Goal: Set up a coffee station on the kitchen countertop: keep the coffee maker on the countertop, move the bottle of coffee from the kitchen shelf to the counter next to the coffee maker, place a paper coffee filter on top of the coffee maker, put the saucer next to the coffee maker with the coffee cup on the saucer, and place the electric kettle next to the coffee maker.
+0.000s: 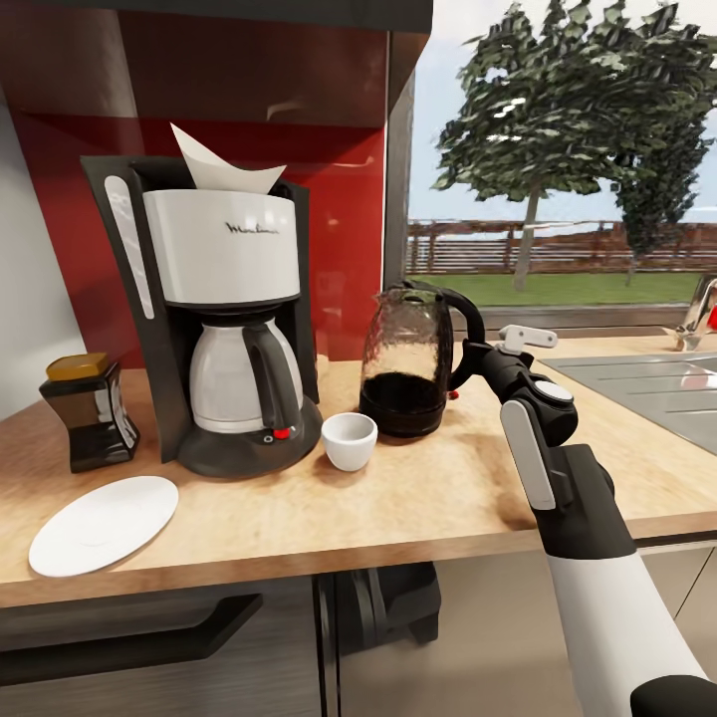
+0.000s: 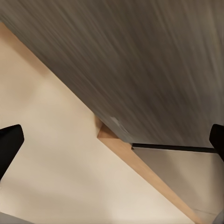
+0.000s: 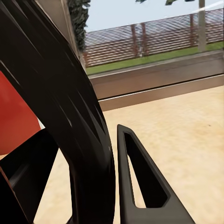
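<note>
White saucer (image 1: 103, 523) lies bare at the left of the tan wood-look countertop (image 1: 418, 498), behind it the dark coffee jar (image 1: 90, 410), label unreadable. The "Moulinex"-marked coffee maker (image 1: 224, 319) carries the paper filter (image 1: 221, 167); cup (image 1: 349, 439) beside. The right gripper (image 1: 476, 357) clasps the textured glass kettle (image 1: 406, 363) by its black handle. The left gripper's fingertips (image 2: 8, 144) stand wide apart, holding nothing.

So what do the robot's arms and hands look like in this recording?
The right arm has a white forearm shell, a black wrist section and a white oval panel with a round grey cap near the joint. The right hand is black; its fingers are flat black blades with a long slot. The left hand's fingertips are black too.
</note>
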{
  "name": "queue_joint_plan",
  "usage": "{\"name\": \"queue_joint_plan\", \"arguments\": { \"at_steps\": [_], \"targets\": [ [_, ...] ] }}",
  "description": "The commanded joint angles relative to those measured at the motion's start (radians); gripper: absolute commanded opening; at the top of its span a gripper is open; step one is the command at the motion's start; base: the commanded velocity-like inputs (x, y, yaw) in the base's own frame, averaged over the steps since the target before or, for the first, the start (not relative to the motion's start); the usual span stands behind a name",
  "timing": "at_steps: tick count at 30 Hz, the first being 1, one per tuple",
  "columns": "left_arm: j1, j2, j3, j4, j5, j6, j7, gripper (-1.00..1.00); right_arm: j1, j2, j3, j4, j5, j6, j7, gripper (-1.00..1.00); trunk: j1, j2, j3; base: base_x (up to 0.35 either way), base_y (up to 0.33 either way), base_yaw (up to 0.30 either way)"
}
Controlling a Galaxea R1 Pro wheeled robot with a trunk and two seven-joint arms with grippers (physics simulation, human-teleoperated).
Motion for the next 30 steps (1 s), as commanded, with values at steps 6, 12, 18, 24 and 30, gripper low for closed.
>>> {"name": "queue_joint_plan", "arguments": {
  "at_steps": [6, 12, 18, 24, 30],
  "targets": [
    [0.0, 0.0, -0.004, -0.001, 0.003, -0.007, -0.001, 1.0, -0.001, -0.001, 0.003, 0.008, -0.011, 0.003, -0.01, -1.0, 0.0, 0.0, -0.001, 0.0, 0.0, 0.0],
    [0.0, 0.0, -0.004, -0.001, 0.003, -0.007, -0.001, 1.0, -0.001, -0.001, 0.003, 0.008, -0.011, 0.002, -0.01, 1.0, 0.0, 0.0, -0.001, 0.0, 0.0, 0.0],
    [0.0, 0.0, -0.004, -0.001, 0.003, -0.007, 0.0, 1.0, -0.001, -0.001, 0.003, 0.008, -0.011, 0.002, -0.01, 1.0, 0.0, 0.0, -0.001, 0.0, 0.0, 0.0],
    [0.0, 0.0, -0.004, -0.001, 0.003, -0.007, 0.0, 1.0, -0.001, -0.001, 0.003, 0.008, -0.011, 0.002, -0.01, 1.0, 0.0, 0.0, -0.001, 0.0, 0.0, 0.0],
    [0.0, 0.0, -0.004, -0.001, 0.003, -0.007, 0.0, 1.0, -0.001, -0.001, 0.003, 0.008, -0.011, 0.002, -0.01, 1.0, 0.0, 0.0, -0.001, 0.0, 0.0, 0.0]
  ]
}}
